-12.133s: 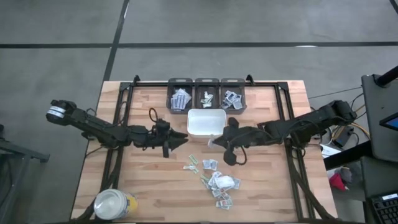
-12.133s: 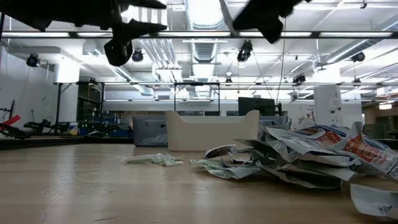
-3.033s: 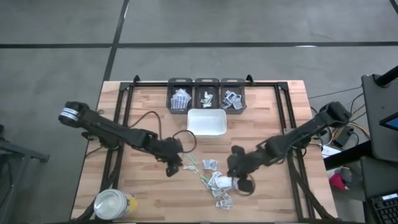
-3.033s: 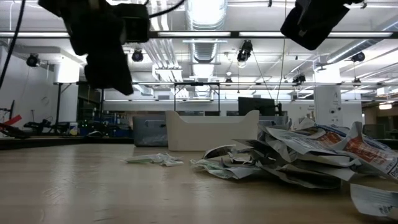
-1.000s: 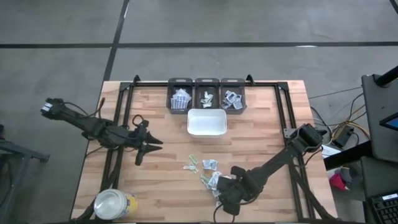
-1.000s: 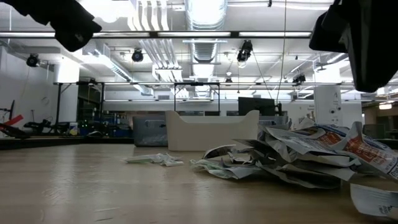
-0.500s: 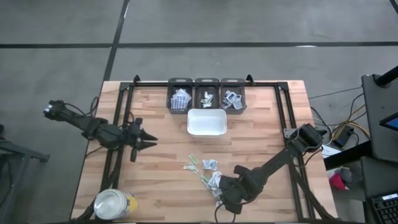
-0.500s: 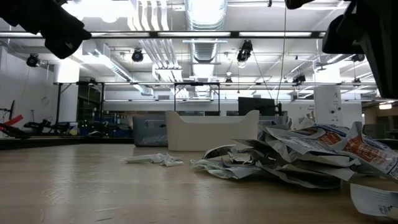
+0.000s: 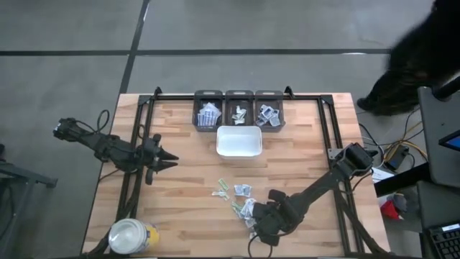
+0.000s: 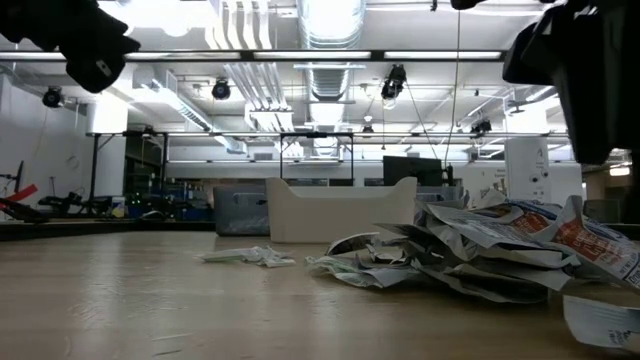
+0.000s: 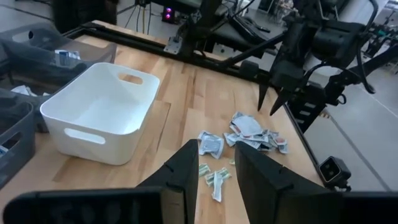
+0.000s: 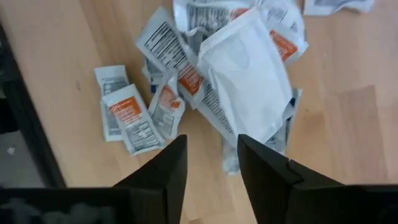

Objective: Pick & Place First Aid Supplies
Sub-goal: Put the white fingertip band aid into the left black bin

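The first aid supplies (image 9: 248,207) lie as a loose pile of small white packets with red and green print on the near middle of the table, also in the right wrist view (image 12: 236,74) and the low view (image 10: 480,250). My right gripper (image 12: 211,168) hangs open just above the pile's near side, fingers pointing down; the left wrist view shows its fingers (image 11: 273,102) clear of the packets (image 11: 255,134). My left gripper (image 9: 171,160) is open and holds nothing, well above the table's left part, pointing toward the right. A few stray packets (image 9: 224,191) lie left of the pile.
A white tray (image 9: 238,152) stands beyond the pile, with three grey bins (image 9: 238,97) holding packets behind it at the far edge. A white-lidded yellow jar (image 9: 133,236) sits at the near left corner. A dark blurred shape (image 9: 420,57) shows beyond the table's far right corner.
My left gripper has drawn back a little toward the table's left edge. My right arm has moved from beside the tray down over the pile. A dark shape has come into the high view at the far right.
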Tool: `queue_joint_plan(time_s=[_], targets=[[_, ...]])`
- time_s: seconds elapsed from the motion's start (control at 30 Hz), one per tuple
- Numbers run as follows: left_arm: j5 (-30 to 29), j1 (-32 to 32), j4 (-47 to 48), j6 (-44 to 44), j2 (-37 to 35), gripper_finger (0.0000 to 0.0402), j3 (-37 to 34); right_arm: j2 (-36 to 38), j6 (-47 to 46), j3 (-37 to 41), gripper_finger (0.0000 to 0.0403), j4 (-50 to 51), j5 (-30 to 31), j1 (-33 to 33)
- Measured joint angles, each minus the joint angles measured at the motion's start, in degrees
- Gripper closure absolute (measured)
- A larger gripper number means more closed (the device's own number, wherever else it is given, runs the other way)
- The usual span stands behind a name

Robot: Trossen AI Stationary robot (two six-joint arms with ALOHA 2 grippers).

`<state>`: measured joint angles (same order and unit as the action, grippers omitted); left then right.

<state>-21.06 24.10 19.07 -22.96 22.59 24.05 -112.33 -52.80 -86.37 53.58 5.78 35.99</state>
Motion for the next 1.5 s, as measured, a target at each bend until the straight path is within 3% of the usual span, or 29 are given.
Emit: queue_joint_plan(time_s=[0.57,0.93,1.27,1.5], targets=[[-0.04,0.00,-0.08,1.50,0.02,0.0303,0.00,-0.36,0.98,0.35,0.0264,-1.95,3.59,-0.97],[-0.02,-0.02,-0.17,1.55,0.02,0.0303,0.00,-4.98,0.55,-0.32,0.0264,-4.64,3.04,-1.15],[-0.04,0.00,-0.22,1.55,0.02,0.0303,0.00,-4.95,-2.26,-0.42,0.0264,-4.12,3.26,-1.27],[-0.04,-0.02,-0.22,1.56,0.02,0.0303,0.00,-4.95,-2.21,-0.39,0.0284,-2.67,4.09,-1.51]])
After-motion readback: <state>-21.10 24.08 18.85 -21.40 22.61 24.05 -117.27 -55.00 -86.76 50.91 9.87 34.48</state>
